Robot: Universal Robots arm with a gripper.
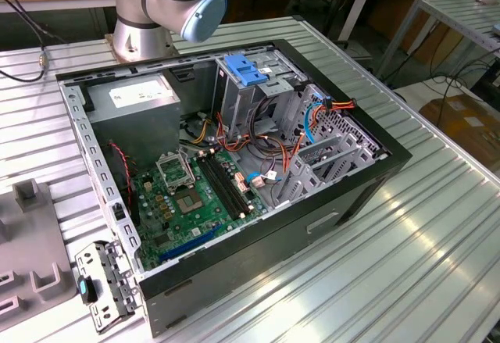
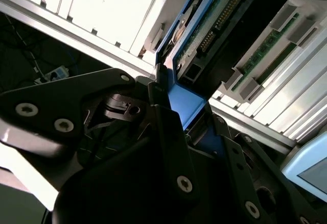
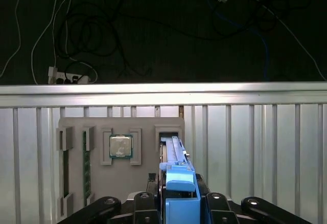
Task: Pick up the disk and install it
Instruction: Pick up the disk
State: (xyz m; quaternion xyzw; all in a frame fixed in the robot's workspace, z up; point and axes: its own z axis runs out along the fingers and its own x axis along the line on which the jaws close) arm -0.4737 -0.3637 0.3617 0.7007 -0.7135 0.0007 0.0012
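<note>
Gripping the flat dark-metal disk (image 3: 176, 155) by its blue plastic side rails, the jaws look closed on it. It stands on edge in a slot of the grey holder tray (image 3: 145, 127), near the edge of the slatted aluminium desk (image 3: 255, 147). A tilted pull could jam it in the slot, or the smooth rails could slip.

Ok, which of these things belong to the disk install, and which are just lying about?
Job: the disk, standing in a slot of the grey holder; the gripper at it; the open computer case, likely its destination.
Lying about: processor chip and memory sticks in the holder; loose bracket beside the case.
</note>
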